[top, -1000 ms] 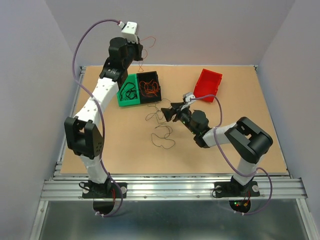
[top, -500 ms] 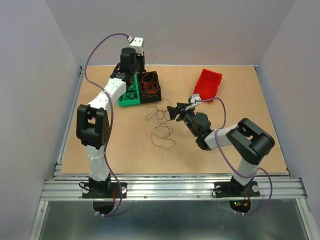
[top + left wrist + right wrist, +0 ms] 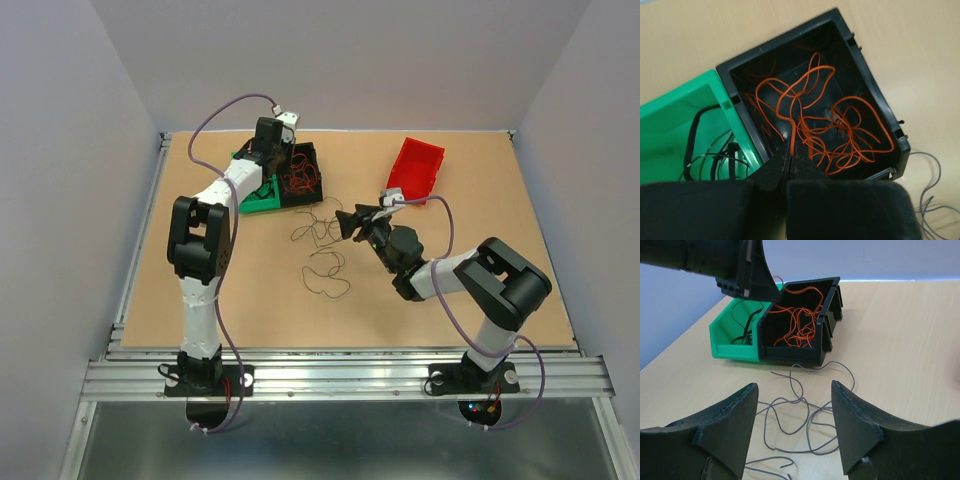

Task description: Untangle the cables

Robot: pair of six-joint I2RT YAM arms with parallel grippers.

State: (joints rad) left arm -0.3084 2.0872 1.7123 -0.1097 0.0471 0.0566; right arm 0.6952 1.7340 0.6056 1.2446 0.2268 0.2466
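Your left hand (image 3: 791,159) is closed on an orange cable (image 3: 791,140) just above the black bin (image 3: 875,95), beside the green bin (image 3: 670,120) holding black strands (image 3: 696,135). Lower it well inside before releasing, so no loop hangs over the rim. Your right hand (image 3: 793,390) hovers open over the greyish cables (image 3: 318,232) at the middle of the counter (image 3: 240,300); pinch one strand only.
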